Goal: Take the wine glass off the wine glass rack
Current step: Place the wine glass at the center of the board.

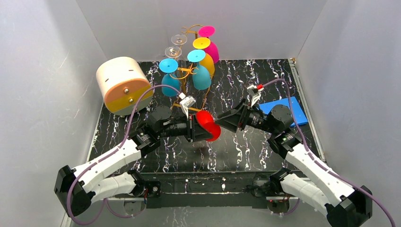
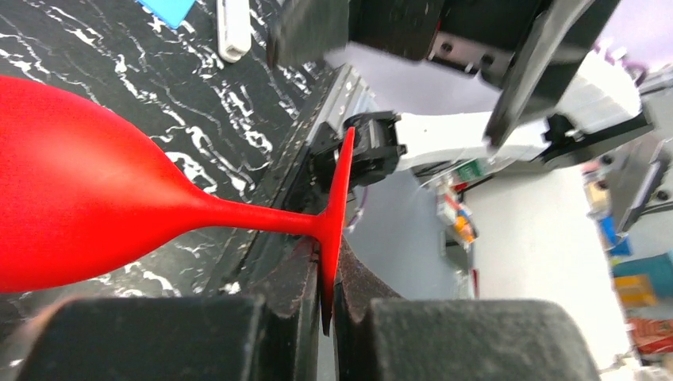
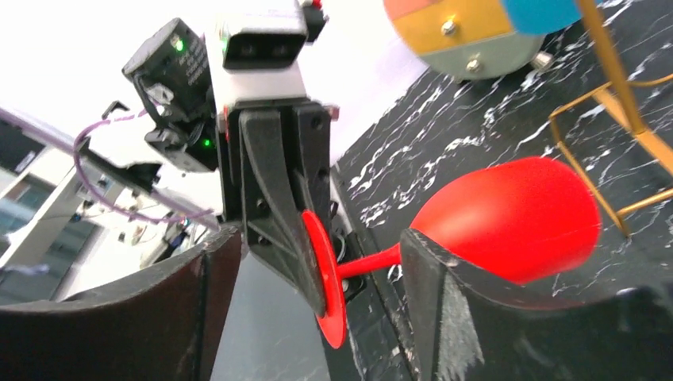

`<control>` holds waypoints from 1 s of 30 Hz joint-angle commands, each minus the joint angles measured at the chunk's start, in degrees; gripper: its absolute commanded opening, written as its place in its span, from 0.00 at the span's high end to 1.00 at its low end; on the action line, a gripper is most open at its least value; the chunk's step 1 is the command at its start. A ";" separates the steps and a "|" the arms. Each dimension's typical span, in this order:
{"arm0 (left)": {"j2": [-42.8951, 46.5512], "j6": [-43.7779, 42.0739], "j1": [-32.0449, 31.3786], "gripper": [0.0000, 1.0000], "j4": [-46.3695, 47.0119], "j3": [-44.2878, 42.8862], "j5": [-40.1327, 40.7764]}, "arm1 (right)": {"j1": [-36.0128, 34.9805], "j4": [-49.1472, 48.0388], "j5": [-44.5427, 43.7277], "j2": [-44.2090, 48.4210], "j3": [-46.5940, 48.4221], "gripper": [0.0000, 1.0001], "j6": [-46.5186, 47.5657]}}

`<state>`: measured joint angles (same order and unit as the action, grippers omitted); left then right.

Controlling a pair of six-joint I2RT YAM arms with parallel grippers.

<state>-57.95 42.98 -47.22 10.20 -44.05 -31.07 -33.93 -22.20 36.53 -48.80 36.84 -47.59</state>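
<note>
A red wine glass (image 1: 204, 117) lies on its side in the air above the table, in front of the golden wire wine glass rack (image 1: 189, 71). My left gripper (image 1: 207, 134) is shut on the edge of its round foot; the left wrist view shows the thin foot of this red wine glass (image 2: 95, 190) pinched between the dark pads of the left gripper (image 2: 329, 298). My right gripper (image 1: 222, 124) faces it from the right and stands open. In the right wrist view the right gripper (image 3: 317, 238) has its fingers either side of the foot and stem of the red wine glass (image 3: 508, 218), touching neither.
Several glasses hang on the rack: blue (image 1: 169, 78), teal (image 1: 201, 73), yellow, magenta and clear ones. A cream-and-orange cylindrical box (image 1: 122, 85) stands at the back left. A blue flat pad (image 1: 283, 109) lies at the right. White walls enclose the table.
</note>
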 commanded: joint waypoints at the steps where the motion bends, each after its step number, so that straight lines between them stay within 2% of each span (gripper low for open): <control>1: 2.65 -10.82 -0.26 1.00 -6.71 1.23 -2.99 | -0.21 4.51 -11.27 2.80 2.85 0.14 0.24; 3: 4.11 -15.11 -0.25 1.00 -9.41 1.80 -3.44 | -0.24 18.64 -20.68 3.23 9.04 0.02 4.46; 4: 4.95 -16.51 -0.24 1.00 -9.80 2.43 -3.50 | -0.26 26.23 -27.82 3.26 10.40 0.01 4.19; 6: 6.61 -19.05 -0.25 1.00 -9.84 4.08 -5.04 | 0.40 35.47 -38.48 3.29 12.06 0.01 2.05; 7: 7.22 -20.25 -0.24 1.00 -9.84 4.90 -6.04 | 1.33 36.72 -39.28 3.31 11.82 0.01 2.03; 8: 7.88 -21.31 -0.26 1.00 -9.84 5.53 -6.68 | 2.50 36.36 -37.33 3.34 11.32 0.01 2.11; 15: 11.25 -34.14 -0.24 1.00 -9.86 8.18 -10.55 | 12.47 29.75 -4.93 -6.87 11.00 0.01 -0.07; 18: 12.75 -40.08 -0.24 1.00 -9.62 9.05 -11.54 | 14.30 25.60 0.67 -9.26 11.10 0.01 -3.38; 22: 15.78 -45.26 -0.25 1.00 -6.97 11.43 -13.09 | 14.37 11.05 12.71 -9.98 9.02 0.01 -4.60; 26: 16.52 -46.32 -0.24 1.00 -4.69 12.71 -16.22 | 14.36 15.76 15.22 -11.77 11.55 0.02 0.67; 30: 15.15 -46.32 -0.24 1.00 -2.55 12.26 -20.88 | 14.36 13.40 22.21 -16.40 13.24 0.09 -0.36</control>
<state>-42.35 -0.64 -47.22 3.53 -31.53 -46.02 -19.59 -3.68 49.06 -61.39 46.61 -48.84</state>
